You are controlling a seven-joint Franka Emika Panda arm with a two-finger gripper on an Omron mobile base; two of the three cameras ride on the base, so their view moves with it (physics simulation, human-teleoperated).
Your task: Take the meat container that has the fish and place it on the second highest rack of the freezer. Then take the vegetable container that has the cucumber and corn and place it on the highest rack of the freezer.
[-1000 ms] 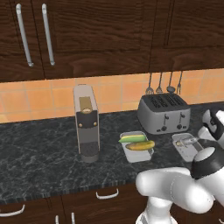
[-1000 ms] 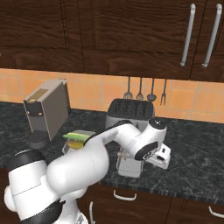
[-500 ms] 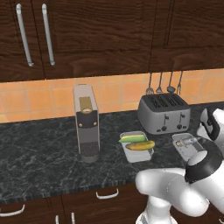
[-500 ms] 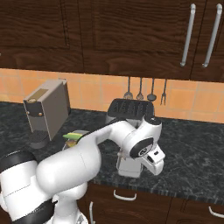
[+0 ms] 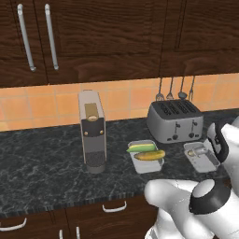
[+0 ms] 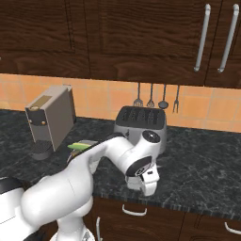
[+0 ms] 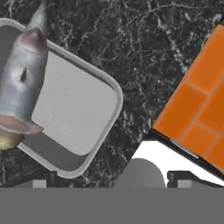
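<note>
Fish (image 7: 19, 83): you have 1, in 1 grey tray (image 7: 74, 127); 1 cucumber (image 5: 141, 148), 1 corn (image 5: 150, 155); gripper (image 7: 109, 181) fingers spread wide.

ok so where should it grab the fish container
On a bare stretch of the rim of the fish container, coming straight down from above with one finger inside the wall and one outside. The tray sits flat on the counter with a thin raised lip, and the fish lies along one side, leaving the other side's floor free for a finger.

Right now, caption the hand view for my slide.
Open gripper hovers over the grey tray holding the fish.
</note>
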